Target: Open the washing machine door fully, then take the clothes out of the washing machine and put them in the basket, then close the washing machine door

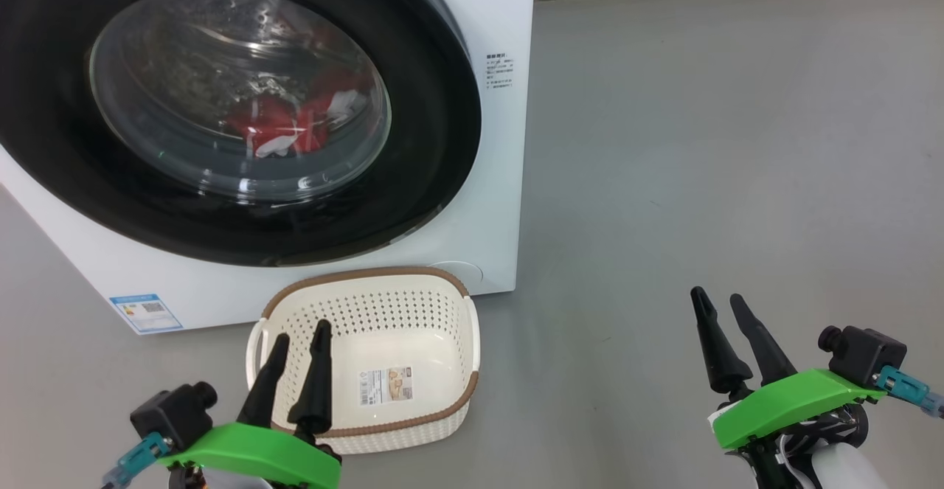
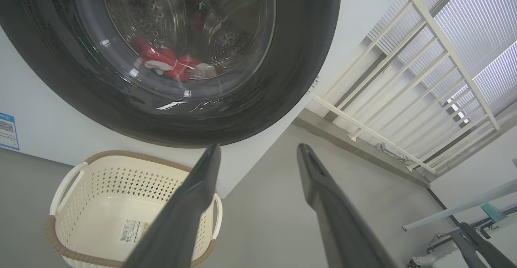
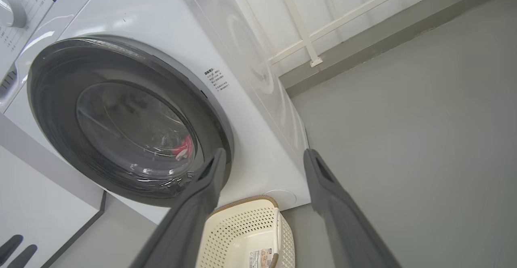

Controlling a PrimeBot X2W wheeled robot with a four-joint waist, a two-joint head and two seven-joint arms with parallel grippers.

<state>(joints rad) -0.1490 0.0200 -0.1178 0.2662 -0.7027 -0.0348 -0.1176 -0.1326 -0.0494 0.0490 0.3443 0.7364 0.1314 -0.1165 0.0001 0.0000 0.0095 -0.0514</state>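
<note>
The white washing machine stands ahead with its round black-rimmed door shut. Red clothes with white trim lie in the drum behind the glass. The cream perforated basket sits empty on the floor before the machine, a sticker on its bottom. My left gripper hovers open over the basket's near left side. Out to the right, my right gripper is open above bare floor.
Grey floor stretches right of the machine. A blue label marks the machine's lower left front. A white railing and a low kerb stand behind. A white cabinet adjoins the machine.
</note>
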